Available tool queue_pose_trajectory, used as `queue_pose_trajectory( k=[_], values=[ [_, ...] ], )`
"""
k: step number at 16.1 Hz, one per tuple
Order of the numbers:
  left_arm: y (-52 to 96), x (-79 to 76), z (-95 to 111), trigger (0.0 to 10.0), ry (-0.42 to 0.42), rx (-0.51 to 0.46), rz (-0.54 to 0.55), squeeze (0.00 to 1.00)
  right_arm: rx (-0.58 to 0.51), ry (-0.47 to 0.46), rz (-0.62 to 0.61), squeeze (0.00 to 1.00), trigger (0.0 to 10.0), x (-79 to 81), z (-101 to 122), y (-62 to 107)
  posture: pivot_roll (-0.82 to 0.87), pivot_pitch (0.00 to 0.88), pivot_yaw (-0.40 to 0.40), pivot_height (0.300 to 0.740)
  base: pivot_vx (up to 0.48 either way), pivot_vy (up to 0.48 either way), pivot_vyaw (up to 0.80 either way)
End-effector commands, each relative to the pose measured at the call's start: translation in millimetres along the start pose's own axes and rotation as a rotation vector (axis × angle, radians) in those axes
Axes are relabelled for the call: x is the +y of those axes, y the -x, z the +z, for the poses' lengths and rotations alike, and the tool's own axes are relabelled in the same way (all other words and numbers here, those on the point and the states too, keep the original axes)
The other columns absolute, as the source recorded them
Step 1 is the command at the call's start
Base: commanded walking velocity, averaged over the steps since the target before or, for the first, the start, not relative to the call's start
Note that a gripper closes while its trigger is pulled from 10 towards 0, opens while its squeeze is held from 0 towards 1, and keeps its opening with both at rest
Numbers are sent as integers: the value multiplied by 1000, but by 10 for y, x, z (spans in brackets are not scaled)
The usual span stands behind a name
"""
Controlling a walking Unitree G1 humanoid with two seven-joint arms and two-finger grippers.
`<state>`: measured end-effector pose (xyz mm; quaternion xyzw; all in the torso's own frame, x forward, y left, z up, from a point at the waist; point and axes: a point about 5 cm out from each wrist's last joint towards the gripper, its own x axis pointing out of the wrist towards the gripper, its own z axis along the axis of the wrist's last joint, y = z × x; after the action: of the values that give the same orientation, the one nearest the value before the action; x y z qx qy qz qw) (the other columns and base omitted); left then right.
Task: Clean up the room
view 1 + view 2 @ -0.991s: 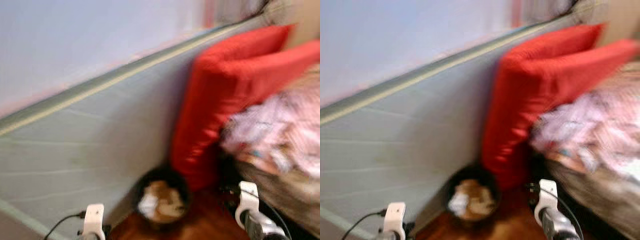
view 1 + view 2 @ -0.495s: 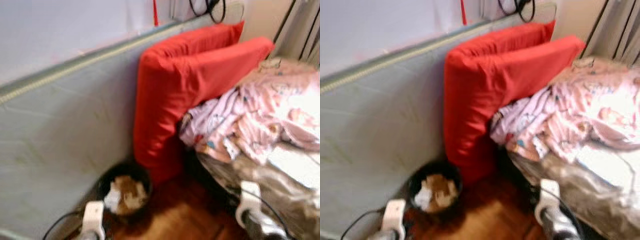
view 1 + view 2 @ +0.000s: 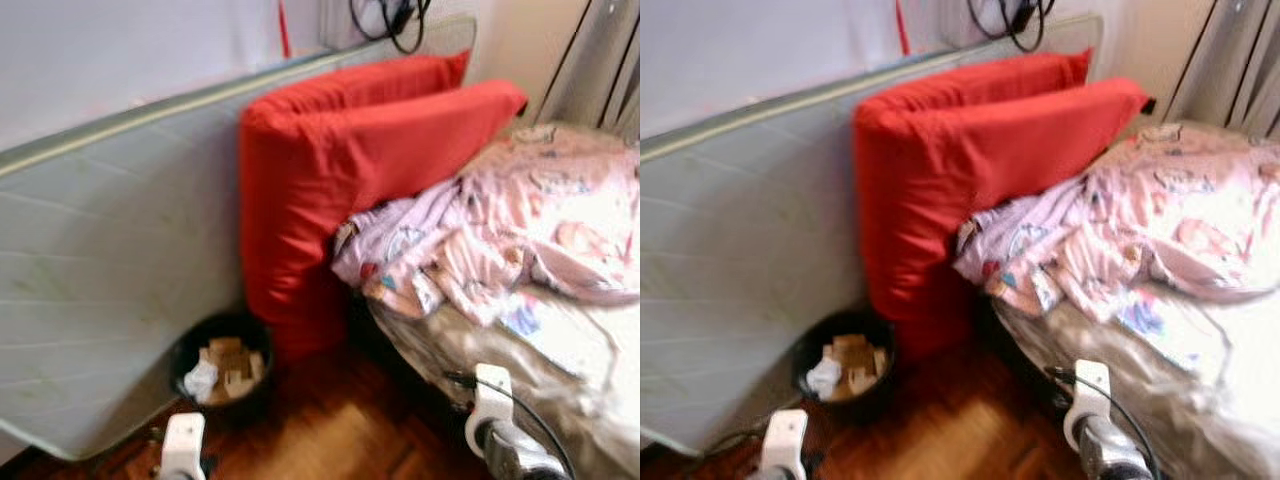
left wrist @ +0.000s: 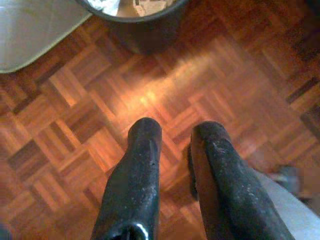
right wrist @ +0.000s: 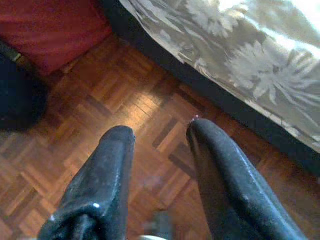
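Observation:
A black waste bin [image 3: 222, 362] with crumpled paper and cardboard scraps stands on the parquet floor, at the foot of two red cushions [image 3: 340, 190]. A crumpled pink patterned cloth [image 3: 500, 230] lies on the bed [image 3: 470, 350] to the right. Both arms hang low at the bottom edge of the eye views. My left gripper [image 4: 176, 131] is open above bare parquet, with the bin's rim [image 4: 145, 17] just ahead of it. My right gripper [image 5: 159, 131] is open over the floor beside the bed's flowered cover [image 5: 240, 65]. Nothing is between either pair of fingers.
A grey mattress [image 3: 110, 260] leans against the wall on the left. The red cushions stand between it and the bed. Black cables [image 3: 390, 20] hang on the wall behind. Grey curtains [image 3: 600, 70] are at the far right. Parquet floor [image 3: 340, 430] lies between bin and bed.
The whole picture has shifted and sharpened, so the camera turned; bin and cushions now sit further left and more of the bed shows. The arms hang as before.

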<state>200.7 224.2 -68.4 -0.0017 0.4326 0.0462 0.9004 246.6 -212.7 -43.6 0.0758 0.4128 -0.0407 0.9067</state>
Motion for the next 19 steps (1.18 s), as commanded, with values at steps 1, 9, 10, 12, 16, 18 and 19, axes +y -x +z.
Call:
queue_pose_trajectory(
  k=[1, 9, 10, 12, 16, 18, 19],
  values=[
    [-12, -35, 54, 10000, -9, -15, -13, 0, 4, -14, -11, 0, 10000, -42, -18, 9, 5, 0, 32, 740, 0, -337, 0],
    [-13, -38, 61, 10000, 27, -25, -8, 0, -1, -16, -12, 0, 10000, -45, -6, 9, 7, 0, 29, 740, 0, -42, 0],
    [-13, -38, 61, 10000, 30, -25, -9, 0, -1, -16, -12, 0, 10000, -45, -6, 8, 4, 0, 32, 740, 0, 0, 0],
    [-13, -38, 62, 10000, 35, -26, -8, 0, -2, -17, -12, 0, 10000, -45, -4, 8, 4, 0, 32, 740, 0, 0, 0],
    [-13, -41, 62, 10000, 37, -29, -9, 0, -13, -26, -11, 0, 10000, -45, 2, 9, 4, 0, 31, 740, 0, 0, 0],
    [-11, -40, 72, 10000, 48, -47, -6, 0, -89, 48, -14, 0, 10000, -50, 83, 14, 7, 0, 27, 740, 0, 0, 0],
    [-11, -40, 72, 10000, 48, -47, -6, 0, -89, 48, -14, 0, 10000, -50, 83, 14, 7, 0, 27, 740, 0, 0, 0]
  ],
)
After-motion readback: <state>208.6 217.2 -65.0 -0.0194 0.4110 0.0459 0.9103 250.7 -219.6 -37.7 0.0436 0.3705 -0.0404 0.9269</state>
